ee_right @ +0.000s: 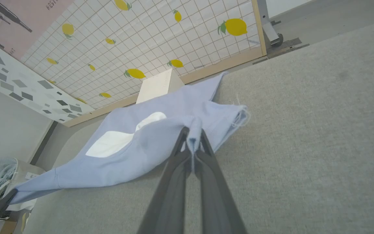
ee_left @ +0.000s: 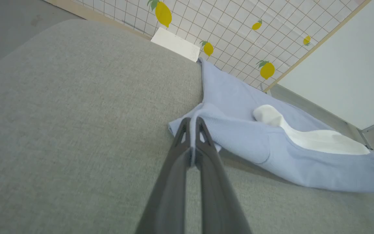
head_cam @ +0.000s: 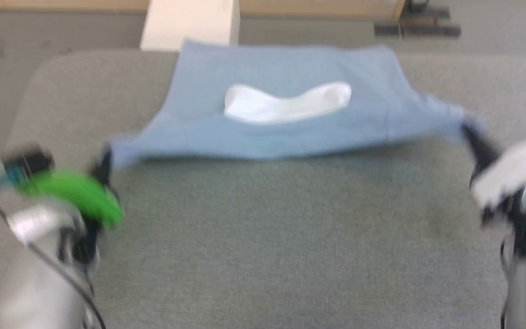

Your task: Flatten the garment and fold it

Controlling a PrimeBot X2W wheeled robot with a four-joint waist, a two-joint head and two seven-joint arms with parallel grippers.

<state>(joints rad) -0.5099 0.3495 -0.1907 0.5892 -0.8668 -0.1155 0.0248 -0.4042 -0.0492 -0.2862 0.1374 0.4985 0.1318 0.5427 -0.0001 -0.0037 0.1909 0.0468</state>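
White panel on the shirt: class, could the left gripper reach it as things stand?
Probably not yet: the left gripper is shut on the garment's corner and would have to let go first. Nothing covers the panel.

The near half of the table (head_cam: 290, 246) lies bare between the arms, open to a pass from either side. Across the far half the shirt (head_cam: 290, 137) stretches between the left end effector (ee_left: 192, 123) and right end effector (ee_right: 193, 132), both pinching its edge. Behind it a white box (head_cam: 190, 23) stands at the far edge, a lemon-print panel (ee_right: 161, 39) beyond
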